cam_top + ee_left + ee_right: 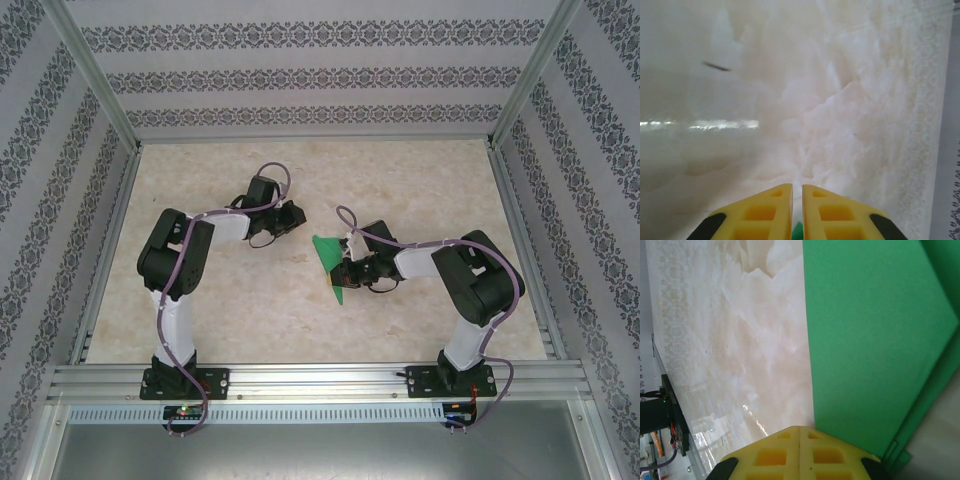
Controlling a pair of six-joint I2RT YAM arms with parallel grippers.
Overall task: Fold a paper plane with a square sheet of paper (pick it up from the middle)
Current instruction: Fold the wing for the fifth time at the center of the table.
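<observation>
The square sheet of paper (326,250), bright green, lies folded near the table's middle as a wide wedge. Overlapping layers of the sheet (870,340) show along its right side in the right wrist view. My right gripper (345,272) is at its edge. Its yellow jaws (800,429) are shut tight, their tips at the sheet's straight left edge, and no paper comes out between them. My left gripper (297,213) sits apart from the sheet, up and to the left. Its jaws (797,186) stand parted by a narrow slit above bare table. A paper plane is out of view.
The pale marbled tabletop (420,180) is fenced by aluminium rails (100,250) and patterned walls on three sides. Both arm bases are bolted to the near rail (320,380). Open room lies behind and to either side of the sheet.
</observation>
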